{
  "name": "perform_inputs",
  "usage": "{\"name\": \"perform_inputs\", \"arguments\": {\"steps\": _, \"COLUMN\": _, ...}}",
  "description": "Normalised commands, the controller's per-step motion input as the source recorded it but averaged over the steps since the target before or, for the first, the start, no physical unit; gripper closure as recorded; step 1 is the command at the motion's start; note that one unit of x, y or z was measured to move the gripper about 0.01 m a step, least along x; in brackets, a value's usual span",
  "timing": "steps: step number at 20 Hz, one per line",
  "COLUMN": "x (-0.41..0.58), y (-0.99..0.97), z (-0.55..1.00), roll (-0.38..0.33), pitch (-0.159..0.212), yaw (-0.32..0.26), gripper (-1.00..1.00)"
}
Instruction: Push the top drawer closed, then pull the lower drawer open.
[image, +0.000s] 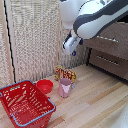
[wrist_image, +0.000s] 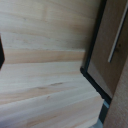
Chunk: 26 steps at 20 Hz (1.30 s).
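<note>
The gripper (image: 70, 47) hangs above the floor in the exterior view, at the end of the white and black Panda arm (image: 97, 17) that enters from the upper corner on the exterior view's right; its fingers are spread, and nothing is seen held. Just beside the gripper, toward the exterior view's right, stands the brown cabinet: the top drawer (image: 111, 39) is level with the gripper and partly hidden by the arm, its slim silver bar handle (image: 107, 38) only partly visible. The lower drawer (image: 109, 62) sits below the gripper's height and to that same side, with its own silver bar handle (image: 108, 59) running across the front. The gripper is apart from both fronts; no contact seen. Directly below the gripper, on the light wooden floor (image: 95, 100), lie a yellow patterned packet (image: 65, 73), a pink cup (image: 65, 87) in front of it, and a red bowl (image: 44, 86); further out from the gripper, toward the exterior view's left, is a red basket (image: 25, 102) with a blue rim. A beige woven screen (image: 35, 35) stands behind the gripper. The wrist view shows pale floor planks (wrist_image: 45, 65) and one dark brown drawer front (wrist_image: 112, 50) with a silver bar handle (wrist_image: 118, 36); which drawer it is cannot be told
</note>
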Motion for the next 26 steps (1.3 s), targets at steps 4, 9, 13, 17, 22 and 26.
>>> {"name": "perform_inputs", "arguments": {"steps": 4, "x": 0.0, "y": -0.04, "z": 0.0, "roll": -0.375, "pitch": -0.057, "yaw": 0.143, "gripper": -1.0}}
{"name": "perform_inputs", "arguments": {"steps": 9, "x": 0.008, "y": 0.0, "z": 0.0, "roll": -0.375, "pitch": -0.044, "yaw": 0.114, "gripper": -1.0}}
{"name": "perform_inputs", "arguments": {"steps": 13, "x": 0.0, "y": 0.0, "z": 0.01, "roll": -0.375, "pitch": -0.055, "yaw": 0.015, "gripper": -1.0}}
{"name": "perform_inputs", "arguments": {"steps": 17, "x": 0.0, "y": 0.0, "z": 0.05, "roll": -0.375, "pitch": -0.069, "yaw": 0.003, "gripper": -1.0}}
{"name": "perform_inputs", "arguments": {"steps": 22, "x": 0.0, "y": 0.01, "z": 0.14, "roll": -0.365, "pitch": -0.105, "yaw": 0.019, "gripper": -1.0}}
{"name": "perform_inputs", "arguments": {"steps": 26, "x": 0.0, "y": -0.01, "z": 0.25, "roll": -0.321, "pitch": -0.138, "yaw": 0.055, "gripper": -1.0}}
